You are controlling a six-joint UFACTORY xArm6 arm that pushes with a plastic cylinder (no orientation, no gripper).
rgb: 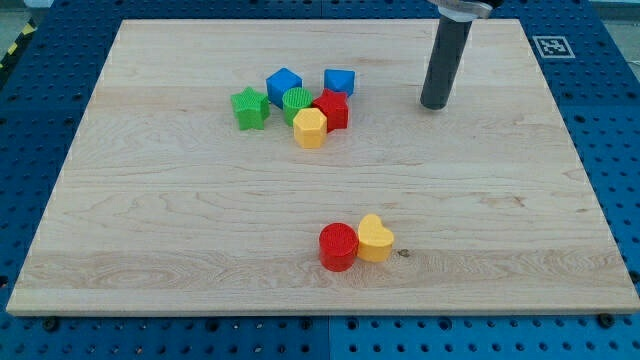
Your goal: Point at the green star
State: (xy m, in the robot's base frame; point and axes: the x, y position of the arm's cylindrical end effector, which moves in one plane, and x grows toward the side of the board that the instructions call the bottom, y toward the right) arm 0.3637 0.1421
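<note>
Standing on the wooden board [150, 230], my tip [434, 104] touches the surface near the view's top right, well apart from all the blocks. The arm carries no gripper, only the straight dark rod [444, 62], so nothing is held.

The green star [249, 108] lies in the upper middle part of the board, at the left end of a small cluster. It is far to the view's left of my tip. Just beside it on the right is a green cylinder [297, 102], and a blue cube [284, 84] sits behind these two, toward the view's top. A red block [332, 110] is on the right of the green cylinder, and a yellow hexagonal block [310, 128] is in front, touching or almost touching both. Another blue block [340, 81] stands a little apart at the cluster's top right, the nearest one to my tip.

Near the view's bottom, a red cylinder [338, 247] and a yellow heart-shaped block [375, 239] lie side by side, touching each other.
</note>
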